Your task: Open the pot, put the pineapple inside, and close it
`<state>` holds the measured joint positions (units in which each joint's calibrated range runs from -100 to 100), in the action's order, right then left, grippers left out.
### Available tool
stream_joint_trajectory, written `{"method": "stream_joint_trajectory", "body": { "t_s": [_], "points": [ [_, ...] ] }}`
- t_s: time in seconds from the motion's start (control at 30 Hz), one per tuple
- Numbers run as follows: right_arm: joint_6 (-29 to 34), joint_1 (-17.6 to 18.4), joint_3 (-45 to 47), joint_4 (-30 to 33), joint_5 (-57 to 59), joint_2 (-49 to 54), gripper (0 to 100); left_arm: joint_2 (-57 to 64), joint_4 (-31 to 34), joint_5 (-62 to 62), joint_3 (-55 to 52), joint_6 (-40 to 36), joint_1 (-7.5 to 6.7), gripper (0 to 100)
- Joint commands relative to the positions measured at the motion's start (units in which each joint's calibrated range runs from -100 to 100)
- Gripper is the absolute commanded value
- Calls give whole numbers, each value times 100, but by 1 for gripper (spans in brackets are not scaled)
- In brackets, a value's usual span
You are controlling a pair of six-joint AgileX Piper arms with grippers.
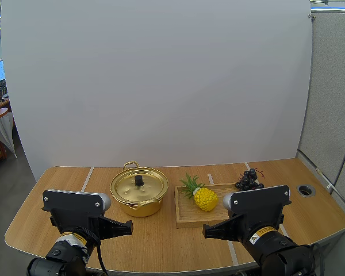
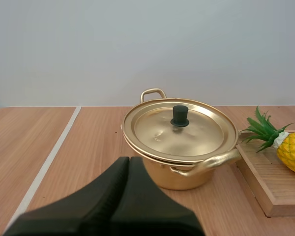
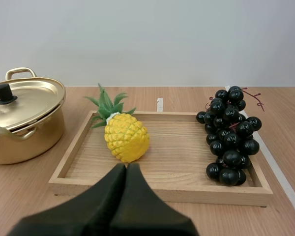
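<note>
Tray (image 3: 187, 147): pineapple (image 3: 127, 137) crown twd pot (image 3: 24, 140)

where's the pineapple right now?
High view: the pineapple lies at the left end of the wooden tray, between the pot to its left and the grapes to its right.

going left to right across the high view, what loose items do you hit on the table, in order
pot → pineapple → bunch of grapes
</note>
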<state>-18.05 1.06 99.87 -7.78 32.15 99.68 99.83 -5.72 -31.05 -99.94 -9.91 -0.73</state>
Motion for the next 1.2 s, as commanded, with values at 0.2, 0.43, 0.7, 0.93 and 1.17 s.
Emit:
{"method": "stream_joint_trajectory", "body": {
  "t_s": [0.2, 0.43, 0.7, 0.93, 1.17],
  "points": [
    [-47, 4, 13, -13, -62, 32, 0, 17, 19, 100, -6, -66, 4, 0],
    [-47, 4, 13, -13, -101, 32, 0, 17, 19, 100, -6, -66, 4, 0],
    [-47, 4, -460, -48, -80, 32, 0, 17, 19, 103, 299, -66, 4, 0],
    [-47, 4, -1805, -48, 902, 32, 0, 17, 31, -286, 1465, 295, 4, 0],
    [-47, 4, -2799, -48, 2017, 32, 0, 17, 31, -1905, 2574, 332, 4, 0]
  ]
}}
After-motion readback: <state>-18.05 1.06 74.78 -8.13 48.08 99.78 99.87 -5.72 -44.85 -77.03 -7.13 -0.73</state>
